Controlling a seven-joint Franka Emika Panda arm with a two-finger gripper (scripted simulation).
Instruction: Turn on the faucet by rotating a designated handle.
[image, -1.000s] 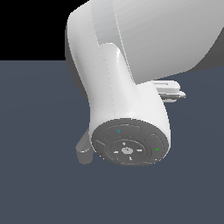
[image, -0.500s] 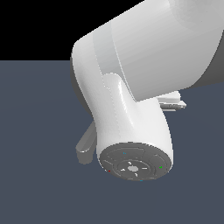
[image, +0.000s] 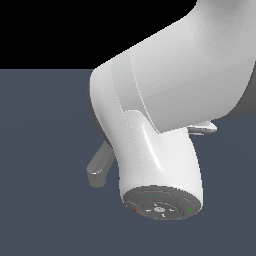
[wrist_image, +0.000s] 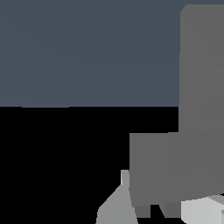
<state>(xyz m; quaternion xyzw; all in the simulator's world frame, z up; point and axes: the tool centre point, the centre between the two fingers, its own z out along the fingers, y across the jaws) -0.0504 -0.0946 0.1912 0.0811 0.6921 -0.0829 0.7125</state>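
Observation:
In the exterior view my white arm (image: 165, 115) covers most of the faucet. Only its thick grey spout (image: 100, 167) with the downturned tip shows, at the exterior view's left of the arm. A thin pale tip (image: 205, 128) pokes out on the other side; I cannot tell if it is a finger. The wrist view shows the faucet (wrist_image: 197, 131) as a large matte grey block close ahead. My gripper (wrist_image: 157, 216) is right in front of it, its pale fingers (wrist_image: 113, 205) spread apart. The handle cannot be picked out in either view.
A dark blue-grey floor (image: 45, 150) surrounds the faucet, with black background above it. The arm's round button disc (image: 160, 206) hangs low, near the exterior camera.
The arm has swung down and slightly to the right in the exterior view. The pale tip has dropped with it. The spout has stayed put.

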